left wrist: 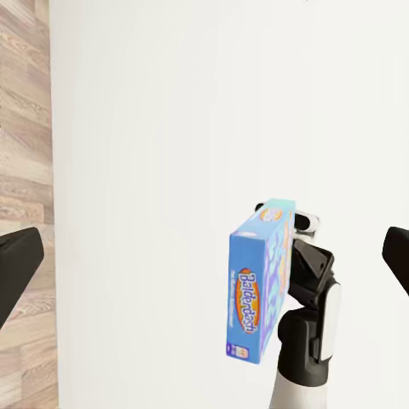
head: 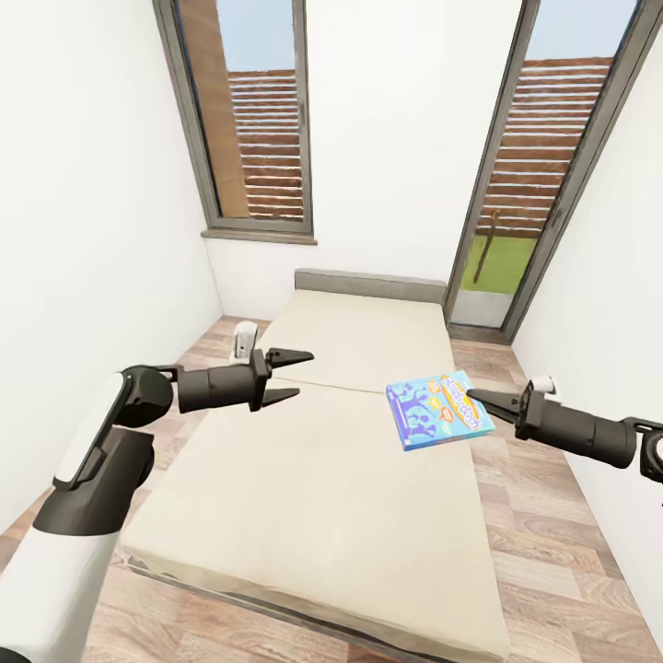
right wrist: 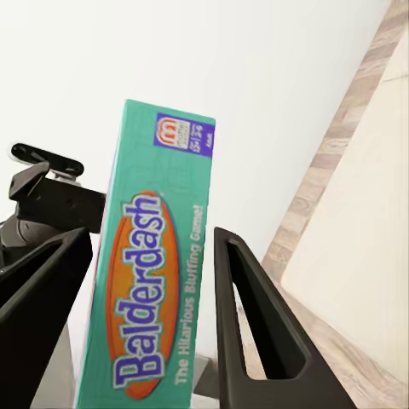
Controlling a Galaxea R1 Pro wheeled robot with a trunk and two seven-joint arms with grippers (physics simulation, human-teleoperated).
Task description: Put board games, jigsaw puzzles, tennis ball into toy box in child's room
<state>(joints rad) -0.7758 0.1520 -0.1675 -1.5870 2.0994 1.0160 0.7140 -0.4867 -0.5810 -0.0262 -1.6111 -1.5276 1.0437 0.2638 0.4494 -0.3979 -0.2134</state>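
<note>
Grip matters most now, so we keep the right gripper [head: 476, 398] clamped on the board game [head: 436, 409] and carry it level so it doesn't slip out before the toy box. Box edge sits right between the jaws, held up over the bed [head: 322, 479]. Left gripper [head: 293, 375] hangs open, holding nothing.

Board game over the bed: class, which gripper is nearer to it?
Right. The right gripper is clamped on the board game; the left gripper hangs open across the bed, apart from it.
</note>
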